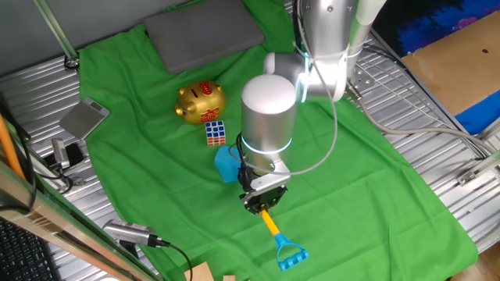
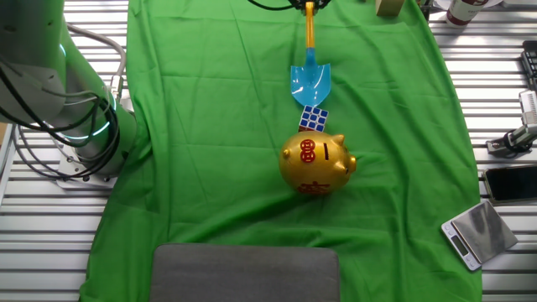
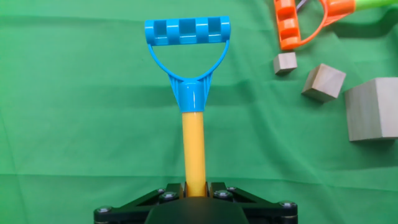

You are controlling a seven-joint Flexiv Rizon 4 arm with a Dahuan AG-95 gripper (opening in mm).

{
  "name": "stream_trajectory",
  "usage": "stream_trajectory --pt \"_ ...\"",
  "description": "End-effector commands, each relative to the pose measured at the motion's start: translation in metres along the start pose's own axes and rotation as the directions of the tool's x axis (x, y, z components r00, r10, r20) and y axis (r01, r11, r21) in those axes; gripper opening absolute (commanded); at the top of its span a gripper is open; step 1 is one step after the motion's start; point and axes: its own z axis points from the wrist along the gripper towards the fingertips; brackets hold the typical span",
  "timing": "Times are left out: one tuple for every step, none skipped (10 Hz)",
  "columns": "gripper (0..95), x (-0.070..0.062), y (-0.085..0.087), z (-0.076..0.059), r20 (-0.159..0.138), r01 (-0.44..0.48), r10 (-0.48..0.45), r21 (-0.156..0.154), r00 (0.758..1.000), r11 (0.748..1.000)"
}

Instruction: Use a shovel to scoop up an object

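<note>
The shovel (image 1: 269, 222) lies low over the green cloth, its light blue blade (image 2: 310, 82) pointing at the small multicoloured cube (image 2: 315, 118), which sits just off the blade tip and against the gold piggy bank (image 2: 317, 165). My gripper (image 1: 262, 200) is shut on the shovel's yellow shaft. In the hand view the shaft (image 3: 193, 149) runs up from between the jaws to the blue D-shaped end (image 3: 188, 32). In one fixed view the cube (image 1: 216, 133) stands beside the piggy bank (image 1: 200, 102) and the blade (image 1: 227, 162) is partly hidden by my arm.
A grey pad (image 1: 205, 34) lies at the far end of the cloth. A small scale (image 2: 479, 232) and cables lie off the cloth. Wooden blocks (image 3: 323, 82) and an orange toy handle (image 3: 298, 22) lie near the shovel's D-end.
</note>
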Motion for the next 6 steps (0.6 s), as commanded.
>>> stream_trajectory --pt "0.0 0.002 0.000 -0.002 0.000 0.000 0.000 -0.003 1.000 1.000" --pt "0.0 0.005 0.000 -0.003 0.016 -0.009 0.009 -0.003 1.000 1.000" --pt "0.0 0.006 0.000 -0.004 0.019 -0.010 0.010 -0.002 1.000 1.000" --pt "0.0 0.008 0.000 -0.005 0.037 -0.015 0.015 0.000 0.999 1.000" --pt "0.0 0.011 0.001 -0.006 0.050 -0.023 0.023 0.001 0.998 1.000" --pt "0.0 0.014 0.001 -0.008 0.055 -0.025 0.025 0.001 0.998 1.000"
